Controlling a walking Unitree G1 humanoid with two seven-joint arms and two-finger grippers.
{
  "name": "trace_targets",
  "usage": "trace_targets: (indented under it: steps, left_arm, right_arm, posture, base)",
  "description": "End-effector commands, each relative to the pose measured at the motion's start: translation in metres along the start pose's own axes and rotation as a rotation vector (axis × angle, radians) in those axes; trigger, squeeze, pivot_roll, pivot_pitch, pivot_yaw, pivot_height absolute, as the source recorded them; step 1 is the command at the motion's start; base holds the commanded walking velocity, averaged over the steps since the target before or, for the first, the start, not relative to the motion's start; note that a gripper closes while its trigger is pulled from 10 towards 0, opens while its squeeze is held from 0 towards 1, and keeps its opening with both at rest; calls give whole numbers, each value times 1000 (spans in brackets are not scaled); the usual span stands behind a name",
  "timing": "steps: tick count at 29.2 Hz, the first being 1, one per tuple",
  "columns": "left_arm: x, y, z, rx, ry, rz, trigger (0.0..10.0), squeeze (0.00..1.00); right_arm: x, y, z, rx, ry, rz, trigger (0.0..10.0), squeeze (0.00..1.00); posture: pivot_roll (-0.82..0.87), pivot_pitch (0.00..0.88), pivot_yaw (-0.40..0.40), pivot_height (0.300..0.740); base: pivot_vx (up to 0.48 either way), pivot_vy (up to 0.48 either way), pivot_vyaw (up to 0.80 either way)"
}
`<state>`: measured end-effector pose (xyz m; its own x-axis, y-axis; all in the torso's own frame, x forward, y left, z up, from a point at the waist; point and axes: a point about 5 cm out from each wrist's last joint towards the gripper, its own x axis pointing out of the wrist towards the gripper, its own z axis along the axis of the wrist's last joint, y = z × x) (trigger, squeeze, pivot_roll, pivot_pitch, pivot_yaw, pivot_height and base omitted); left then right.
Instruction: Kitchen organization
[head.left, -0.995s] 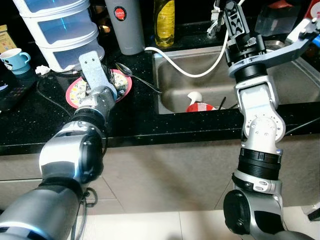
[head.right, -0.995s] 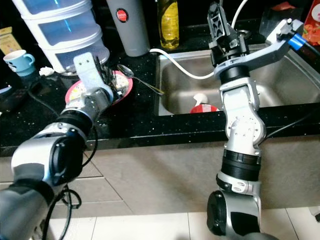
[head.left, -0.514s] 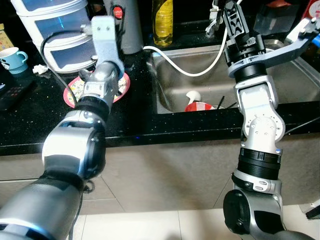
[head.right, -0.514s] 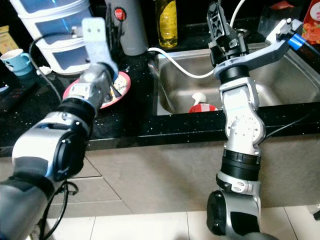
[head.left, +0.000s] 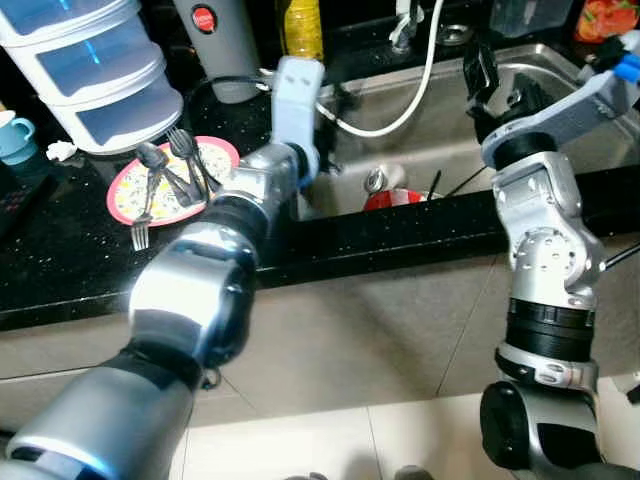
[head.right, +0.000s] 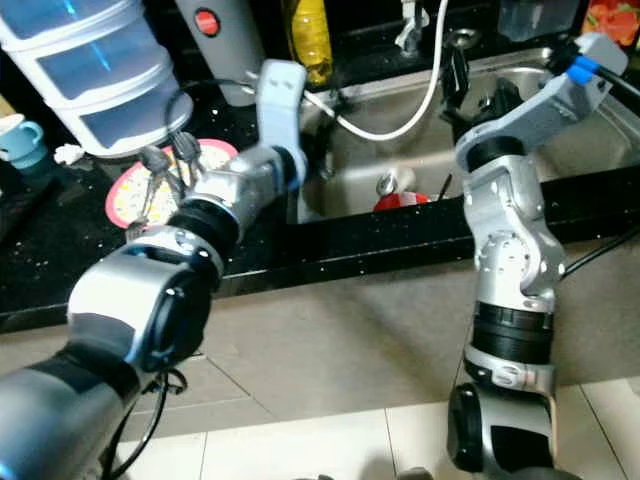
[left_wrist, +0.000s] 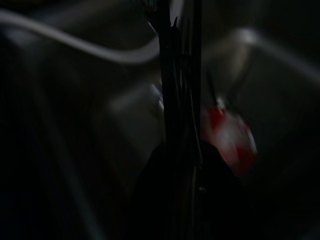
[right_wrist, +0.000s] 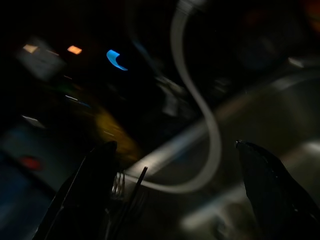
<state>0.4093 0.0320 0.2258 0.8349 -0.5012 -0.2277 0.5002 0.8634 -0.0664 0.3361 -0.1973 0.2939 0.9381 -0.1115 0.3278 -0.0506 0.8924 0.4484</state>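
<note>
On the black table (head.left: 60, 270) to your left you see one pink plate (head.left: 125, 195) carrying three utensils: a spoon and a fork lying side by side near its middle and one fork (head.left: 140, 232) overhanging the plate's near rim. Behind the plate stands one stack of translucent drawers (head.left: 85, 75), cut off at the top, with one blue mug (head.left: 14, 137) at the frame's edge beside it. Further back are one grey flask with a red cap mark (head.left: 215, 45) and one yellow bottle (head.left: 303, 25), both cropped above. One steel sink (head.left: 440, 150) is set into the table; one white hose (head.left: 425, 80) loops over it, and one red-and-white item (head.left: 395, 198) lies in the basin, half hidden by the table's front edge, with a spoon (head.left: 374, 182) beside it. Your left end effector (head.left: 335, 100) is over the sink's left rim; in the left wrist view its fingers (left_wrist: 167, 100) appear pressed close together around thin dark tines, but blur and darkness prevent you from telling what it holds. Your right end effector (head.left: 490, 80) hovers above the sink's right half; in the right wrist view its fingers (right_wrist: 85, 185) are spread wide with nothing between them.
</note>
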Motion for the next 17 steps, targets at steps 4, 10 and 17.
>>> trace_targets:
  steps: [4,10,17]
  left_arm:
    - [-2,10,-24,-5,68,20,10000,1000]
    - [-10,20,26,59,-255,68,10000,1000]
    - [-18,28,44,66,-367,60,10000,0]
  right_arm:
    - [-6,4,-3,0,15,15,10000,0]
    - [-7,34,13,50,-79,212,10000,0]
    - [0,53,16,54,-104,335,10000,0]
  posture:
    - [-104,125,221,740]
    - [-73,124,185,740]
    - [-13,76,126,740]
  base:
    - [0,0,0]
    - [0,0,0]
    - [0,0,0]
